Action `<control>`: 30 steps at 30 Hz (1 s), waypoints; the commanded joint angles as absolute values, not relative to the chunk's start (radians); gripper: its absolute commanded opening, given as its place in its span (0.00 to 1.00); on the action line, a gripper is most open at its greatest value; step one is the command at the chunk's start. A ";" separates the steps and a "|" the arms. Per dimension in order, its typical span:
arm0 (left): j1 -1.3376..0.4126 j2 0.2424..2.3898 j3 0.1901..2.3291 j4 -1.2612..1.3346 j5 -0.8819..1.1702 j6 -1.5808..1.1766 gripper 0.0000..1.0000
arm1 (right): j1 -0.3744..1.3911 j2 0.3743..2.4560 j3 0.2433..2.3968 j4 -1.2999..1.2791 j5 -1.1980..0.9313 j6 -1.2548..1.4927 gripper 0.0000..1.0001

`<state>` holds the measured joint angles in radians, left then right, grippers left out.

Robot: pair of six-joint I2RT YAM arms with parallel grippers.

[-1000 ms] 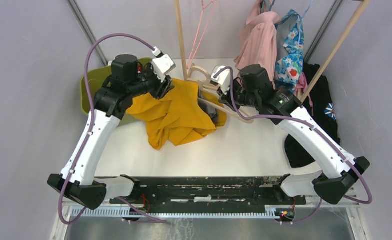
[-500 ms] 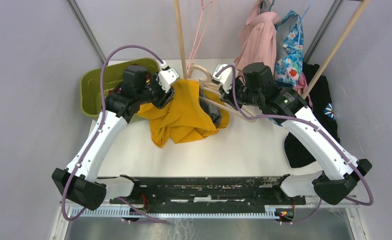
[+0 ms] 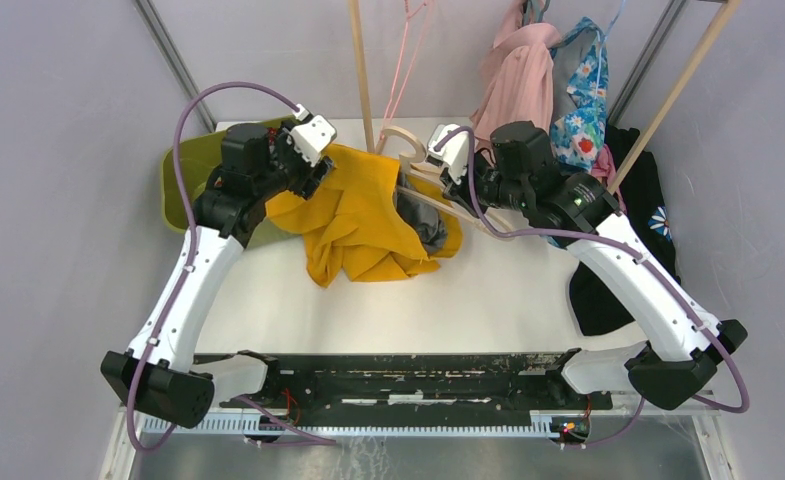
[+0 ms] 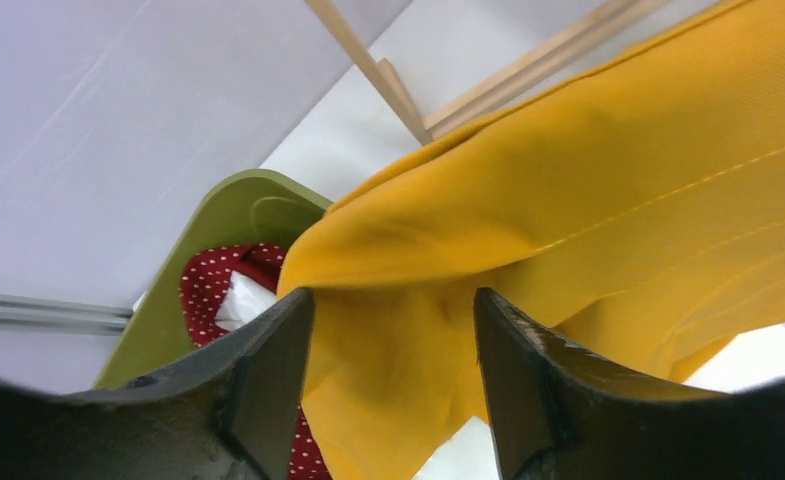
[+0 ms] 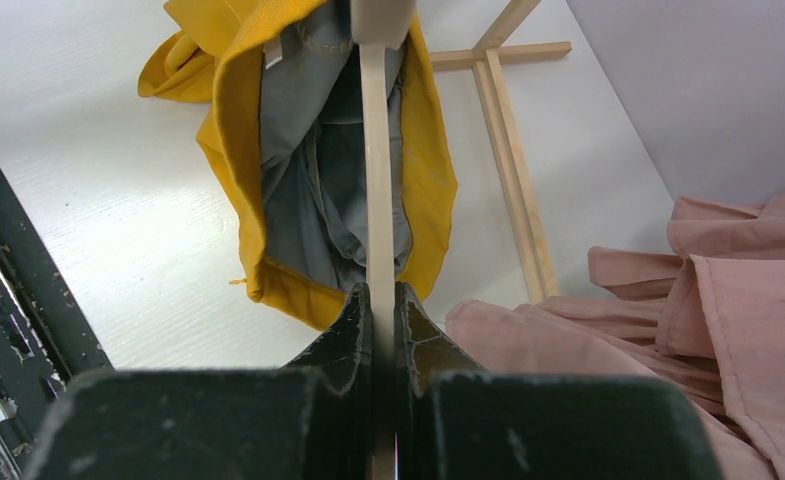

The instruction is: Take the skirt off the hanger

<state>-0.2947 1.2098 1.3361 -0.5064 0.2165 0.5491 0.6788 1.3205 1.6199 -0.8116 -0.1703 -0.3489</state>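
Crowding skirt (image 3: pixel 363 215) | green bin (image 3: pixel 181 178) left | pink garment (image 3: pixel 518 85) right | hanger (image 5: pixel 374 200) inside

Skirt (image 3: pixel 358 225) on table (image 3: pixel 488 295), bin (image 3: pixel 181 165) at its left, hanger (image 5: pixel 374 180) through its right.

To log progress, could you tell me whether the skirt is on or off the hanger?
On. In the right wrist view the hanger runs inside the grey-lined waist of the skirt.

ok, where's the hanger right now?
Back-centre of the table in the top view, clamped in the right gripper; the hanger pokes into the yellow skirt to its left, pink garment on its right.
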 commanded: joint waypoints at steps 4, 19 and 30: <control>-0.221 1.214 1.348 -0.438 0.396 0.612 0.79 | 0.675 1.269 1.708 -0.684 -0.173 -0.367 0.01; -0.212 1.322 1.322 -0.547 0.706 0.546 0.30 | 0.675 1.264 1.713 -0.687 -0.149 -0.383 0.01; -0.172 1.377 1.543 -0.658 0.324 0.473 0.03 | 0.675 1.273 1.694 -0.665 -0.138 -0.385 0.01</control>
